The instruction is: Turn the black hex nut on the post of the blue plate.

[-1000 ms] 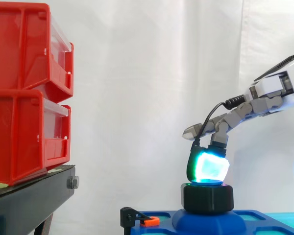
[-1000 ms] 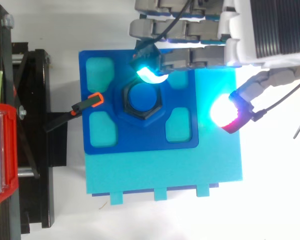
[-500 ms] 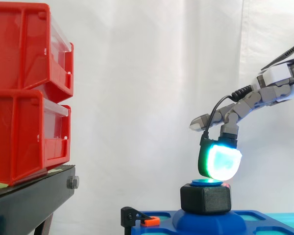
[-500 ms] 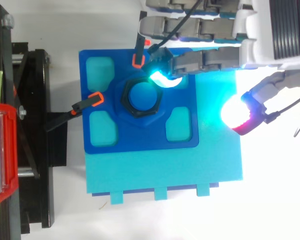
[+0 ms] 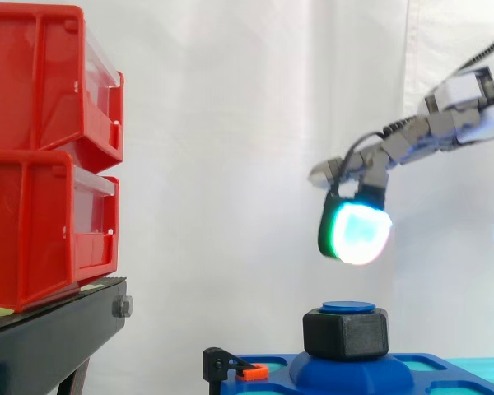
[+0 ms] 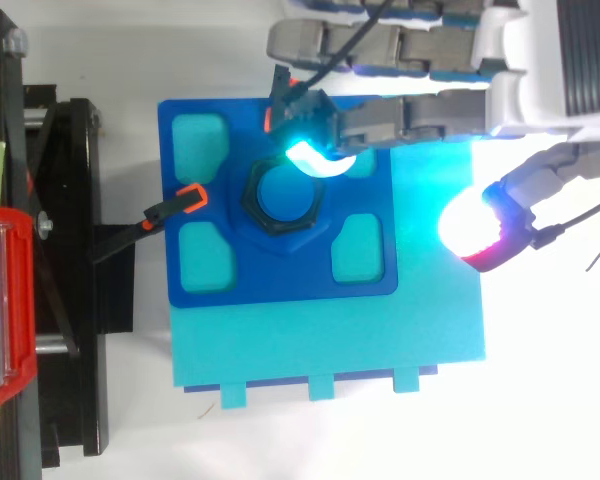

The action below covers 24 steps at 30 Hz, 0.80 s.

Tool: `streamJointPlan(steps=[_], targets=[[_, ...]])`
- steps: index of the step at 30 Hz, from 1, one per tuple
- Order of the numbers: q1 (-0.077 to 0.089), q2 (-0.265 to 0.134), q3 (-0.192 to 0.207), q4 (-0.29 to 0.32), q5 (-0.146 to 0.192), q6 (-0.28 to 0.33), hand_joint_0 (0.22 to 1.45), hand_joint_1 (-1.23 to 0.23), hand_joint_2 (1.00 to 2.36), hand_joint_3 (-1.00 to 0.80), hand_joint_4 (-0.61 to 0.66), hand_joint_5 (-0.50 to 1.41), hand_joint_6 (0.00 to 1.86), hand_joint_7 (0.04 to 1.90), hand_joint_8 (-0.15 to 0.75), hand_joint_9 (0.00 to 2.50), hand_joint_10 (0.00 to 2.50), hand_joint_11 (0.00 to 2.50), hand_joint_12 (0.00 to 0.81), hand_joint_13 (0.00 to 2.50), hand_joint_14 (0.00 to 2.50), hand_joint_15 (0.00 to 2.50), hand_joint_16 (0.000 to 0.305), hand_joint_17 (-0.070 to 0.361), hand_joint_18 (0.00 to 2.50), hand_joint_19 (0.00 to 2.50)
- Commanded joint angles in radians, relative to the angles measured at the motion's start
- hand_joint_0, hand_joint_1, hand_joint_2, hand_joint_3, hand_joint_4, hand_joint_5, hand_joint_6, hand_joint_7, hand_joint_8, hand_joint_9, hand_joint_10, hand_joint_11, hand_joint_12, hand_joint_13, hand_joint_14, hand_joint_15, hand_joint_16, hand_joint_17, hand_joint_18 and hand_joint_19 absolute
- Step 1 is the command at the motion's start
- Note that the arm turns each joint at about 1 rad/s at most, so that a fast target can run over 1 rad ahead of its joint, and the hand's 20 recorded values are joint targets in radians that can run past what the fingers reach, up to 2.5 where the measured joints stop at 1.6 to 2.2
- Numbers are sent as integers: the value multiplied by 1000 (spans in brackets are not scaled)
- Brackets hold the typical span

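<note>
Black hex nut [image 5: 346, 333] on the post [image 5: 348, 307] of the blue plate [image 6: 280, 275], at the plate's centre. Flat blue post top just above the nut. Blue plate flat on a cyan base [image 6: 380, 340].

Robot hand [image 5: 412, 134] in from the right, above the plate. Fingers extended and relaxed, spread wide, nothing held. One downward-bent fingertip pad [image 5: 358, 233], glowing cyan-green, above the nut with a clear gap, no contact. Seen from above, same pad over the nut's far right edge. Another pad [image 6: 472, 228], glowing white with a red rim, well right of the nut, over the cyan base.

Orange-tipped black clamp [image 6: 185, 202] at the plate's left edge, near the nut, not touching it.

Red bins [image 5: 45, 156] stacked two high on a black stand [image 5: 58, 337] at the left, well apart from the plate. White curtain [image 5: 230, 123] behind.
</note>
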<state>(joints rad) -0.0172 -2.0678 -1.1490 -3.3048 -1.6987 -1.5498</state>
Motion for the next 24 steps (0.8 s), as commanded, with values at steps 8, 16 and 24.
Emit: streamJointPlan(steps=[8,16,24], targets=[[8,-12,20,102,5,83,426,-846,1000,-500,-57,-300,501,644,114,0,0,0,325,0,0,0,52,117,0,0],[22,-52,14,179,8,96,485,-844,1000,-500,-90,-300,501,629,97,0,0,0,306,0,0,0,48,109,0,0],[20,-112,12,222,5,108,546,-818,1001,-495,-98,-300,501,618,88,0,0,0,292,0,0,0,45,102,0,0]])
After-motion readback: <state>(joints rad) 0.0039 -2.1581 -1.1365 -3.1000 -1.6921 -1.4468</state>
